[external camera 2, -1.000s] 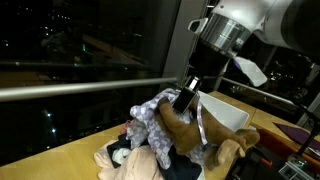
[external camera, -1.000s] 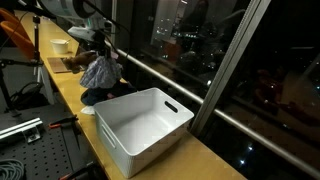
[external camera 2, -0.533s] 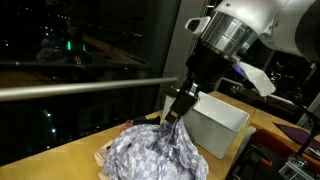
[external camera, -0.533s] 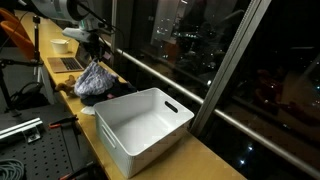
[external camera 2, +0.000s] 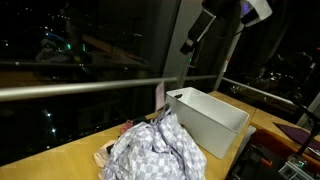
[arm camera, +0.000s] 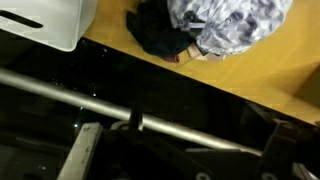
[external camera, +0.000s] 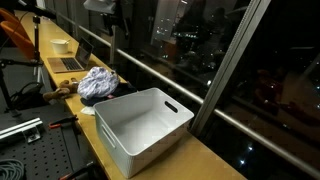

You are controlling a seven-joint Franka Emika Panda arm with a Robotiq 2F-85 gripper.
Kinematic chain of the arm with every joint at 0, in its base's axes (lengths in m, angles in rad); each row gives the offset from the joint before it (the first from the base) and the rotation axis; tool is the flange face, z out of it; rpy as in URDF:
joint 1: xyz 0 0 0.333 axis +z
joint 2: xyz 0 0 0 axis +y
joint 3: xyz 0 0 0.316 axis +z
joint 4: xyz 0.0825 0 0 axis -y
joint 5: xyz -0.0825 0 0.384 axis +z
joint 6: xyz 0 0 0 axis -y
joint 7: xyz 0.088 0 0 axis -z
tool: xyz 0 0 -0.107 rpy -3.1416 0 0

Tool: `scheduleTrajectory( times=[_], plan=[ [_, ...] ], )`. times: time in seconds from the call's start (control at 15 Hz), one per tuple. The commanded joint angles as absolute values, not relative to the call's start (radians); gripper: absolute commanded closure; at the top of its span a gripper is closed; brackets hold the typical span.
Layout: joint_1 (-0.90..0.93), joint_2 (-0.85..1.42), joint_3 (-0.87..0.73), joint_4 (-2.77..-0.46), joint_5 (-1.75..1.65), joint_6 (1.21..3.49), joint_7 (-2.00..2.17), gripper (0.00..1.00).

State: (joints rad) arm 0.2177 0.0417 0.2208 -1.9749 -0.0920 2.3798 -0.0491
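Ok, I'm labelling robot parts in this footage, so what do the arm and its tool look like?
The arm has a smooth, rounded white shell on its last link. The tool below it is black and slim, narrowing toward its tip. A thin black cable loops beside the white link. No markings or logos can be made out: the views are too dim and small.

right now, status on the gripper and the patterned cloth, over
Gripper high above the counter, empty, jaws unclear. Patterned cloth heaped on the counter beside the white bin. Nothing in between.
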Motion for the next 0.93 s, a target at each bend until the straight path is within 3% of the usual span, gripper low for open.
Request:
scheduleTrajectory(
  times=[0.0, 0.33, 0.87],
  plan=[
    [0.194, 0.047, 0.208, -1.893, 0.039, 2.309, -0.170, 0.00],
    [0.168, 0.033, 0.190, -1.876, 0.081, 2.205, -0.278, 0.00],
    [0.185, 0.043, 0.200, -1.893, 0.046, 2.252, -0.215, 0.00]
  ],
)
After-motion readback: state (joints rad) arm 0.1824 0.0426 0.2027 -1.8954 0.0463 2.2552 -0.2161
